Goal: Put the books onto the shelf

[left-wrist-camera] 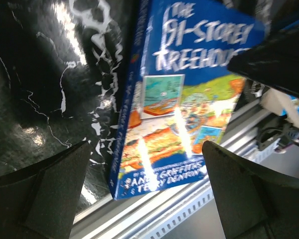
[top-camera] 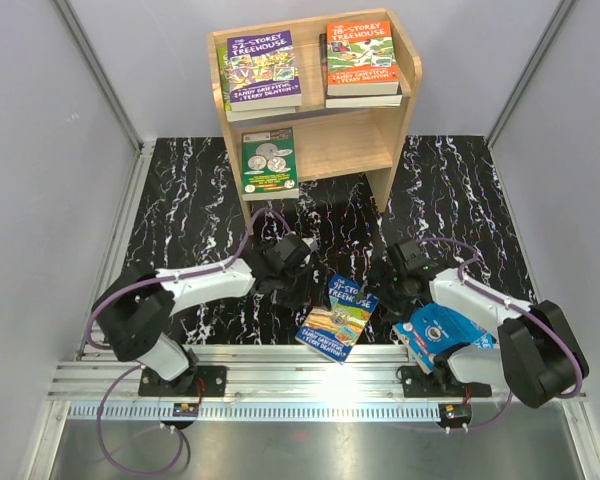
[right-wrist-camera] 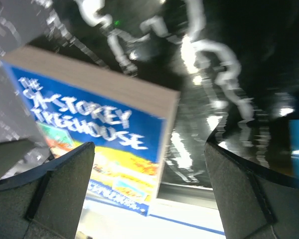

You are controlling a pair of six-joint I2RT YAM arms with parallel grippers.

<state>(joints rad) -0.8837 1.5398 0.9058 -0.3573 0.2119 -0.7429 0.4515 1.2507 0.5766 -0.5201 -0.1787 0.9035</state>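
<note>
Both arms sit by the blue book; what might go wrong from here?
1. The blue Treehouse book lies flat with its near corner over the metal rail; a nudge may slide it off the table.
2. The left gripper and right gripper, both open, flank it, so they might collide.

Black, white-veined marble tabletop [top-camera: 180, 200], blue Treehouse book [top-camera: 337, 316], purple book [top-camera: 263, 68], orange book [top-camera: 361, 58], pale natural-wood shelf [top-camera: 340, 145]

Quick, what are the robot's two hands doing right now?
Left gripper: open, holding nothing, near the blue Treehouse book.
Right gripper: open, holding nothing.
</note>
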